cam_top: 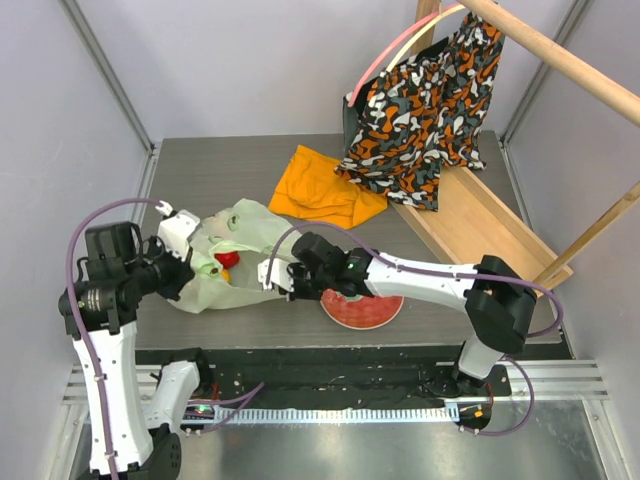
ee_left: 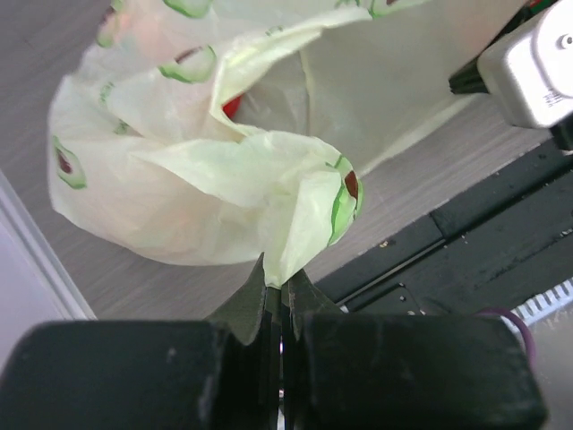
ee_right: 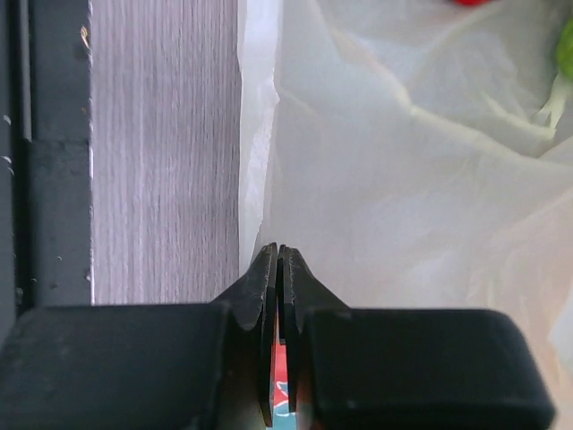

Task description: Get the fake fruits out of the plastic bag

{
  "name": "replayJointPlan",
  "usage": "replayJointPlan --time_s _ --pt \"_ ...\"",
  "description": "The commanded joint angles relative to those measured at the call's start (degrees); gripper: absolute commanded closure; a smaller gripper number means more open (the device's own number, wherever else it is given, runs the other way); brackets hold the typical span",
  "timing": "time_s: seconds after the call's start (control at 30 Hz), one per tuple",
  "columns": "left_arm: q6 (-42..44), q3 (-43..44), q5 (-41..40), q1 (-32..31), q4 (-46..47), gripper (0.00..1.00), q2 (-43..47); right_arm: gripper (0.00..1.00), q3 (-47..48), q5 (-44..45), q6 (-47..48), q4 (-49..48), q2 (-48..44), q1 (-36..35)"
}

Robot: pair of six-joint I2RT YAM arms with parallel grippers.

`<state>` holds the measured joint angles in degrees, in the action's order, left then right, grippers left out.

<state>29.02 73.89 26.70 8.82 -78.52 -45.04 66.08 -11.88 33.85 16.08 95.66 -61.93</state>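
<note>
Thin, crinkly, translucent pale-green plastic bag [cam_top: 250, 222] lies slumped on the grey wood-grain bench [cam_top: 200, 170]. Its long axis runs approx. left-right, stretched btwn the two arms.

Left jaws: shut tight on a twisted tip at the bag's left end; rest of the bag fans out ahead of them. Right jaws: closed to a sliver right at the bag's right-hand edge, near the red floral plate [cam_top: 362, 310]. Film looks pinched there, though the bite is thin.

Fruits are inside, nearer the left arm: small glossy red fake fruit [cam_top: 228, 259] w/ a green round fake fruit [cam_top: 212, 269] just beside it. Both lie well ahead of the right jaws.

Judgement: w/ both ends held, next move prob. is opening the right jaws to regrip the bag.
</note>
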Motion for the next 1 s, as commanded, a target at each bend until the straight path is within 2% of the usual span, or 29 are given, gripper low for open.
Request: replayJointPlan --time_s 0.0,0.17,0.27,0.37,0.5,0.6,0.67,0.73,0.77,0.83,0.87,0.97 --pt "6.03 2.76 -1.29 0.32 -12.77 1.0 2.31 0.92 7.71 -9.38 -3.44 -2.19 -0.66 0.32" --pt "8.6 2.48 -10.25 0.23 -16.58 1.0 7.94 0.91 17.14 -6.85 1.13 -1.31 7.34 -2.31" --pt "7.91 5.2 -11.49 0.32 -15.44 1.0 9.09 0.86 19.78 -2.29 1.31 -2.71 11.56 -3.02" --pt "5.88 10.81 -9.31 0.32 -14.65 1.0 6.81 0.86 19.09 3.34 1.14 -3.85 13.59 -3.02" --pt "3.07 19.26 -3.44 0.32 -15.08 1.0 1.9 0.86 12.96 7.66 0.69 -5.97 10.62 -1.62" --pt "2.02 24.02 1.67 0.32 -16.58 1.0 -3.12 0.87 4.43 4.68 1.75 -3.69 3.42 -1.35" --pt "1.66 24.72 2.48 0.32 -16.75 1.0 -4.53 0.87 -1.88 1.62 -2.61 -4.99 -4.05 0.48" --pt "2.18 23.77 1.87 0.23 -16.75 1.0 -3.84 0.87 -4.72 -2.07 -6.58 -5.0 -10.54 3.12" --pt "3.06 21.5 0.91 0.15 -16.75 1.0 -2.0 0.86 -6.56 -6.18 -8.6 -4.65 -12.06 6.18" --pt "7.0 17.02 -1.81 0.15 -16.66 1.0 0.64 0.87 -7.98 -8.68 -13.18 -4.56 -14.17 7.87" --pt "8.06 11.68 -2.7 0.15 -16.58 1.0 2.83 0.87 -8.25 -9.38 -13.71 -4.65 -14.27 8.14" --pt "10.97 3.21 -5.51 0.14 -16.75 1.0 5.47 0.86 -4.32 -12.03 -13.28 -4.3 -10.87 7.44"
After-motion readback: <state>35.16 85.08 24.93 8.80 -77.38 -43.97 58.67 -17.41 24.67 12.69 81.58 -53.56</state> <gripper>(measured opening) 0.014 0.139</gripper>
